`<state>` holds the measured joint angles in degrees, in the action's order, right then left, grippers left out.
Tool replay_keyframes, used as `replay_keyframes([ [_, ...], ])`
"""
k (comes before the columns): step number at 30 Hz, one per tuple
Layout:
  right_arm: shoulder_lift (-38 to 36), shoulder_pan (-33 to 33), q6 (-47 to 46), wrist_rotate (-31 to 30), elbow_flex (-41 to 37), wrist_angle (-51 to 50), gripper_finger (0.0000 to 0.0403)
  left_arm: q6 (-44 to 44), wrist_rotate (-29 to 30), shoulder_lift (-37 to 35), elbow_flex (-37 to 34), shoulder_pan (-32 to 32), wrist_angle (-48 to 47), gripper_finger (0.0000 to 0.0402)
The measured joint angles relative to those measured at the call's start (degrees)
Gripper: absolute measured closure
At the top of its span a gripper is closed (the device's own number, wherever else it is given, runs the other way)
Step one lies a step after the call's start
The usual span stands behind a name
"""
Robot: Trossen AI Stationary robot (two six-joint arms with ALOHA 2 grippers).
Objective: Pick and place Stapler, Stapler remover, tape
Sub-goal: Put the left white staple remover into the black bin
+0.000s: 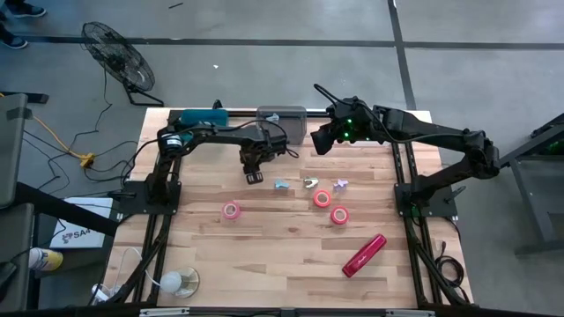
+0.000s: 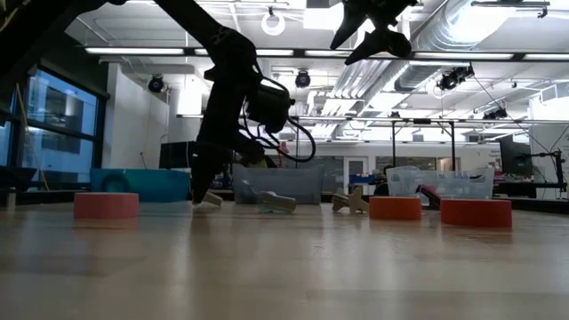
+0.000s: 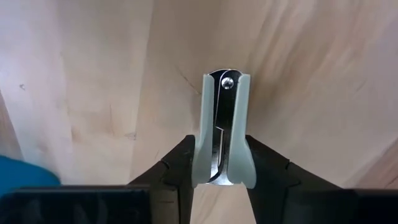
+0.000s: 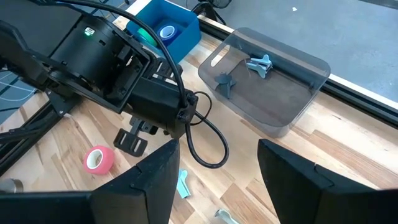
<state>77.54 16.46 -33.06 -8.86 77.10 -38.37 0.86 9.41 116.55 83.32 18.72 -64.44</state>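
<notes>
The left gripper point(image 3: 219, 174) pinches a pale-green plastic staple remover point(image 3: 224, 127) with curved metal jaws just above the wooden counter point(image 1: 264, 255), while the right gripper point(image 4: 214, 171) hangs spread just to the right of the clear bin point(image 4: 273, 81), well apart from the glossy red stapler point(image 1: 364, 255).

We see the tabletop point(image 1: 264, 246) evenly lit in the high view, with soft, short shadows and no glare. In the low view the ceiling lights point(image 2: 222, 51) shine toward the camera, so the arms read as dark silhouettes and the near tabletop is out of focus. The left wrist view shows soft wood grain. The right wrist view is bright and clear.
</notes>
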Motion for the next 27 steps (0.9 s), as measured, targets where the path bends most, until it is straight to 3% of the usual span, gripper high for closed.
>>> replay_keyframes([
  [10,0.00,-0.01,0.02,0.00,0.00,0.00,0.0194,-0.15,-0.90,-0.11,11.52,0.00,-3.68,0.0299],
  [18,0.00,0.00,0.04,-0.01,0.00,0.02,0.0194,-0.16,0.50,-0.16,23.69,0.04,0.51,0.0299],
  [27,0.00,0.01,-1.70,-2.27,0.09,-0.01,0.0194,-4.04,4.01,1.30,25.09,1.75,8.67,0.0300],
])
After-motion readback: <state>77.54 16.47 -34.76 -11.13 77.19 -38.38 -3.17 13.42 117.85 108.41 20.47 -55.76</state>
